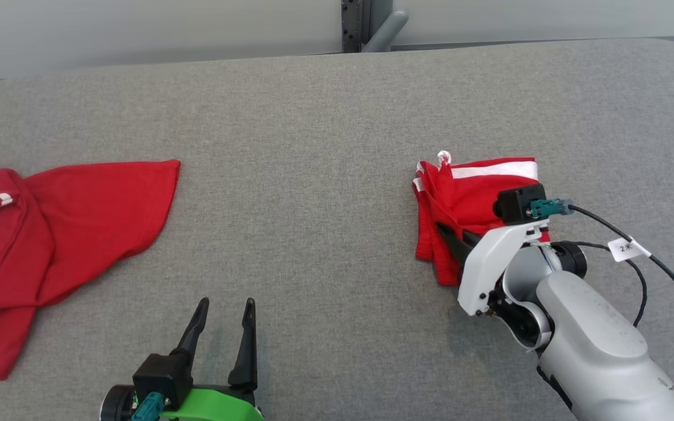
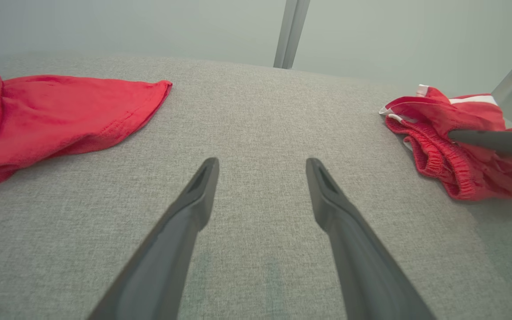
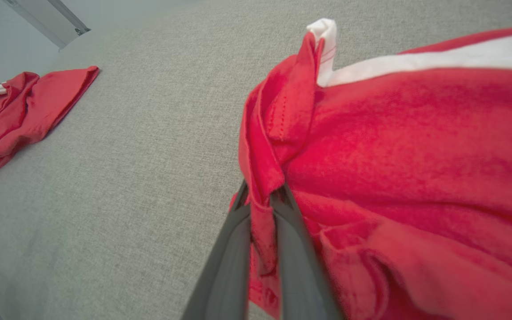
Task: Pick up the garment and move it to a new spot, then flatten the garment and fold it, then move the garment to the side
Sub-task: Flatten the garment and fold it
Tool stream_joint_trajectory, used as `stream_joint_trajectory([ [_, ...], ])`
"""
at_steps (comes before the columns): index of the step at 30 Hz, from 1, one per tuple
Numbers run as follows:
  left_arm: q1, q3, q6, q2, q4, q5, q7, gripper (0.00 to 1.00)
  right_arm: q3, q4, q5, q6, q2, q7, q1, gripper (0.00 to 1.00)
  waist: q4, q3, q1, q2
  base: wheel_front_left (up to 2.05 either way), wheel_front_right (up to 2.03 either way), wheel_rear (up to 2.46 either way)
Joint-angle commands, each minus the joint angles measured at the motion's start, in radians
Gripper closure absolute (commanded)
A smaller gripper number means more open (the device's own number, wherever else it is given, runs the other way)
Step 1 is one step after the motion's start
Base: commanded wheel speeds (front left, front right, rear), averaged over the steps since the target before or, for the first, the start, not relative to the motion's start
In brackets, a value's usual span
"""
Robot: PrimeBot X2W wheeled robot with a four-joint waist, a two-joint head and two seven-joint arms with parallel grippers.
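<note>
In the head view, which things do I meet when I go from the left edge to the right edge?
From the left: red shirt → left pincer, open → folded red shorts with a white stripe → white cable tag.

Worktop (image 1: 325,105) was a grey fabric-covered slab with rounded far corners. Two items lay on it, well apart. Right side: red shorts (image 1: 467,196), folded into a compact bundle, white stripe along the far edge, gathered waistband on the left edge. Left side: red jersey (image 1: 74,234), loosely spread and creased, white-trimmed collar at its left, one hem corner pointing toward centre.
</note>
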Motion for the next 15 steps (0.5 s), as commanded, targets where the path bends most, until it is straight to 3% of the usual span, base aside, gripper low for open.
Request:
stream_joint_trajectory([
  [1,-0.003,0.007,-0.009,-0.006,0.008,0.012,-0.003,0.00,-0.009,0.006,-0.028,0.000,0.008,-0.005,0.012,1.00,0.006,0.002,0.0000,0.0041,0.00,0.00,0.00],
  [2,-0.002,0.009,-0.010,-0.008,0.011,0.014,-0.003,0.00,-0.015,0.007,-0.036,0.000,0.013,-0.011,0.012,0.79,0.007,0.003,0.0000,0.0041,0.00,0.00,0.00],
  [3,-0.001,0.014,-0.011,-0.011,0.013,0.016,-0.003,0.00,-0.019,0.006,-0.045,0.000,0.018,-0.013,0.015,0.46,0.007,0.002,0.0000,0.0041,0.00,0.00,0.00],
  [4,0.002,0.017,-0.012,-0.013,0.015,0.019,-0.003,0.00,-0.020,0.000,-0.054,0.000,0.021,-0.012,0.019,0.00,0.006,0.001,0.0000,0.0041,0.00,0.00,0.00],
  [9,0.026,0.038,-0.020,-0.015,0.023,0.024,-0.003,0.00,-0.020,-0.079,-0.077,0.000,0.003,-0.022,0.070,0.00,-0.004,-0.016,0.0000,0.0041,0.00,0.00,0.00],
  [15,0.060,0.077,-0.015,-0.013,0.014,0.026,-0.003,0.00,-0.090,-0.302,-0.057,0.000,-0.052,-0.051,0.222,0.00,-0.028,-0.047,0.0000,0.0041,0.00,0.00,0.00],
])
